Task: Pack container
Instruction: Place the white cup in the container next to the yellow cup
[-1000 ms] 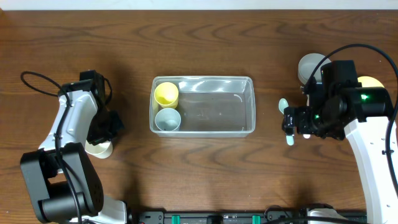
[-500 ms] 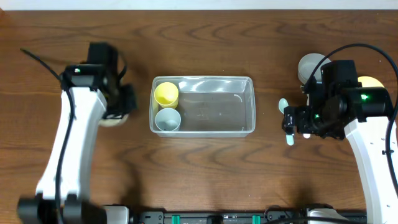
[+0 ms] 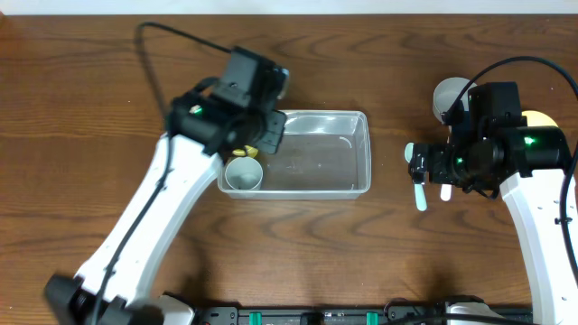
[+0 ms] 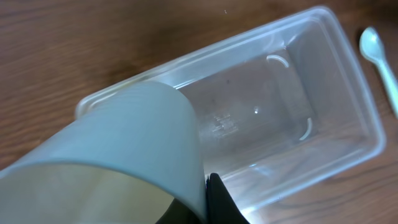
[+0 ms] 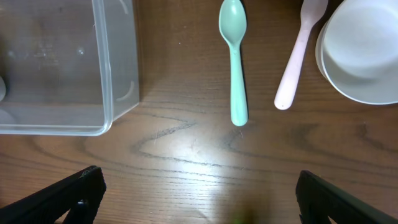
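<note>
From above, the clear container (image 3: 318, 116) sits mid-worktop (image 3: 108, 72), long side running left to right. The left arm (image 3: 181, 171) reaches across its left end and hides that corner. A grey cup (image 3: 244, 174) stands inside at the near left, and only a sliver of a yellow cup (image 3: 240, 148) shows beside it under the arm. The right arm (image 3: 542, 190) hangs well to the right of the container over a mint spoon (image 3: 420, 193). A white bowl (image 3: 447, 93) and a yellow bowl (image 3: 545, 118) lie behind it, both partly covered. In the left wrist view, the left fingers (image 4: 216, 202) are clamped on a pale cup (image 4: 118, 143), which fills the foreground and blocks the container's near end. Beyond the cup, the container's floor (image 4: 273, 143) is bare. In the right wrist view, the right fingers (image 5: 87, 193) are spread wide apart above bare wood. The container's corner (image 5: 118, 62) is at the left. The mint spoon lies just beside it, then a pink utensil handle (image 5: 297, 62) touching the white bowl's rim.
</note>
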`<action>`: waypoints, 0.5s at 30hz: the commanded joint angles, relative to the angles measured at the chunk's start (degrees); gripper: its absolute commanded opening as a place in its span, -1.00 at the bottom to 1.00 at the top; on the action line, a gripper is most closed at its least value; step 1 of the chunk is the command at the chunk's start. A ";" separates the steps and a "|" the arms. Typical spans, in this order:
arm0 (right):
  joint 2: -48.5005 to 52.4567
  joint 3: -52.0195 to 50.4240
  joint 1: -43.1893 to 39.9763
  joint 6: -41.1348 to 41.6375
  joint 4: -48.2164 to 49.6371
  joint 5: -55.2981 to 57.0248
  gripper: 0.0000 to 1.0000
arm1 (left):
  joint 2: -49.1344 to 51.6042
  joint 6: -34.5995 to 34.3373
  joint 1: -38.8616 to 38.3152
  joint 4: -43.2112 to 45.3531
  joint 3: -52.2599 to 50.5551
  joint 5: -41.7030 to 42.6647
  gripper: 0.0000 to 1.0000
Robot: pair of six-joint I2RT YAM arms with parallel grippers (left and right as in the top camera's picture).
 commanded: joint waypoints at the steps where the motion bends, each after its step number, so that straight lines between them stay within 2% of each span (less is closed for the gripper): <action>1: 0.15 0.85 -0.24 1.36 0.04 0.35 0.98 | 4.13 3.54 -0.61 0.94 -0.04 -0.02 -0.88; 15: 0.15 0.85 -0.24 1.36 0.04 0.35 0.99 | 16.44 7.19 -0.66 3.13 -0.04 2.73 -0.88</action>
